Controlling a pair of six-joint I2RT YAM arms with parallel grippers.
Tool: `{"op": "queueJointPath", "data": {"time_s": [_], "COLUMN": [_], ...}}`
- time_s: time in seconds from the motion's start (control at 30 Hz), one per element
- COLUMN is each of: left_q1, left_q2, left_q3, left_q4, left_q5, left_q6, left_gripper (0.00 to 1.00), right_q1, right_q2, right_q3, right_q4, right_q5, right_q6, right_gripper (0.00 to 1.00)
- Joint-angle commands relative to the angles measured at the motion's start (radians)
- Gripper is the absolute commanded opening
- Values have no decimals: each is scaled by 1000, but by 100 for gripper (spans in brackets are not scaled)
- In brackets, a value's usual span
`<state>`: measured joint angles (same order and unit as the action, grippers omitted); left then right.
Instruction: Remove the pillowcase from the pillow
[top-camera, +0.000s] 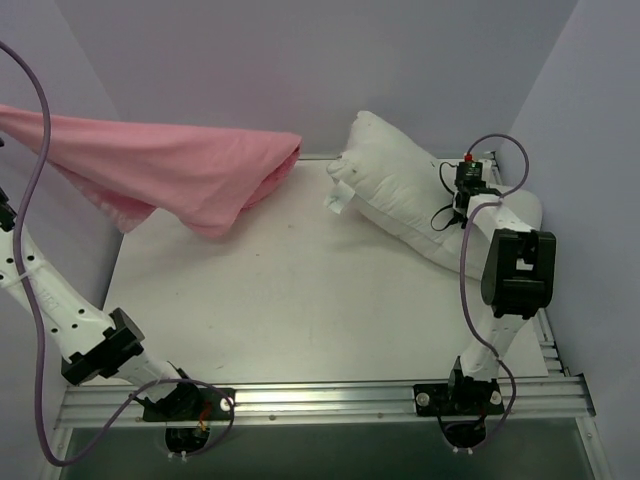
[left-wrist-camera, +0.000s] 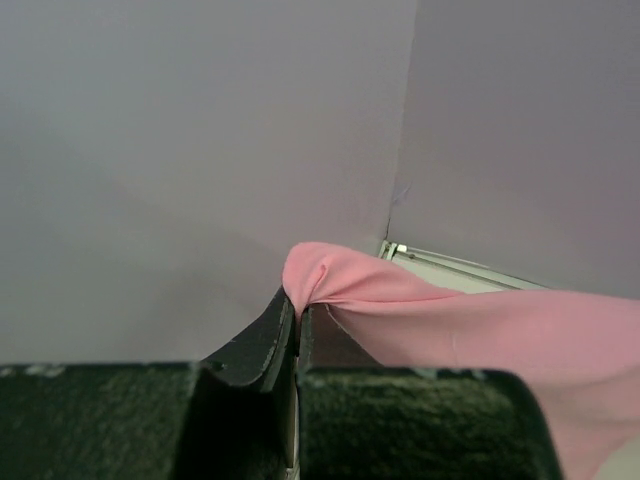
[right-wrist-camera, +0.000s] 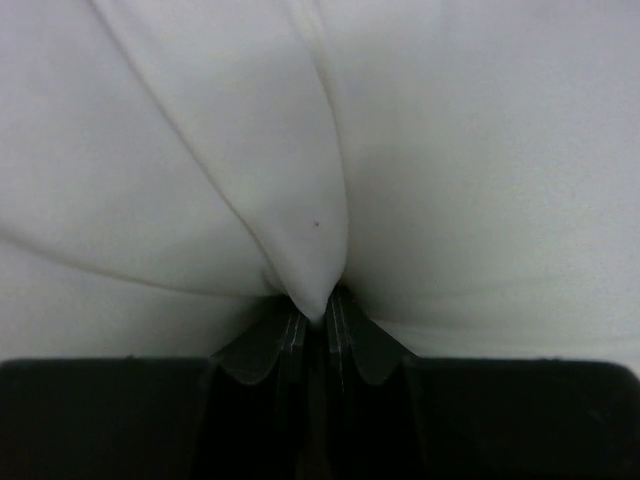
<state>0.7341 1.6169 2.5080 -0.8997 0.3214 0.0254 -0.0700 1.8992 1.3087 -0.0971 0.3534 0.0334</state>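
Observation:
The pink pillowcase (top-camera: 170, 170) hangs stretched across the back left, apart from the pillow. Its far end droops onto the table, and the near end runs off the left edge of the top view. My left gripper (left-wrist-camera: 297, 305) is shut on a bunched corner of the pillowcase (left-wrist-camera: 330, 282), held high by the left wall. The plump white pillow (top-camera: 400, 190) lies at the back right, with a small tag (top-camera: 340, 197) at its left edge. My right gripper (right-wrist-camera: 318, 310) is shut on a pinched fold of the pillow (right-wrist-camera: 305, 200), pressed against the pillow's right part.
Purple walls close the table (top-camera: 300, 300) on the left, back and right. A metal rail (top-camera: 330, 398) runs along the near edge, carrying both arm bases. A purple cable (top-camera: 35, 190) loops by the left arm.

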Motion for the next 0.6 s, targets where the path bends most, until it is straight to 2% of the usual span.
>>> {"op": "queueJointPath", "data": {"time_s": [0.0, 0.1, 0.17, 0.2, 0.23, 0.33, 0.37, 0.43, 0.47, 0.57], "left_q1": [-7, -67, -201, -255, -366, -523, -618, -698, -775, -837], "left_q2": [-26, -58, -84, -94, -98, -100, -91, -84, -84, -74], "left_q3": [-50, -168, -248, -338, -381, -518, -541, -618, -645, -756], "left_q4": [90, 91, 75, 59, 55, 30, 24, 22, 27, 56], "left_q5": [34, 82, 76, 65, 52, -16, -33, -56, -61, -44], "left_q6": [-10, 8, 83, 111, 155, 218, 226, 246, 249, 272], "left_gripper": [2, 2, 2, 2, 2, 2, 2, 2, 2, 2], "right_q1": [1, -8, -8, -8, -5, -5, -4, 4, 10, 19], "right_q2": [100, 69, 37, 26, 9, -40, -54, -92, -101, -121], "right_q3": [-114, -127, -138, -140, -138, -138, -141, -141, -138, -124], "right_q4": [-320, -273, -248, -228, -222, -170, -161, -145, -145, -167], "right_q5": [-100, -261, -335, -343, -372, -490, -502, -511, -511, -508], "right_q6": [40, 66, 92, 117, 129, 180, 195, 218, 221, 220], "right_gripper": [0, 0, 0, 0, 0, 0, 0, 0, 0, 0]}}
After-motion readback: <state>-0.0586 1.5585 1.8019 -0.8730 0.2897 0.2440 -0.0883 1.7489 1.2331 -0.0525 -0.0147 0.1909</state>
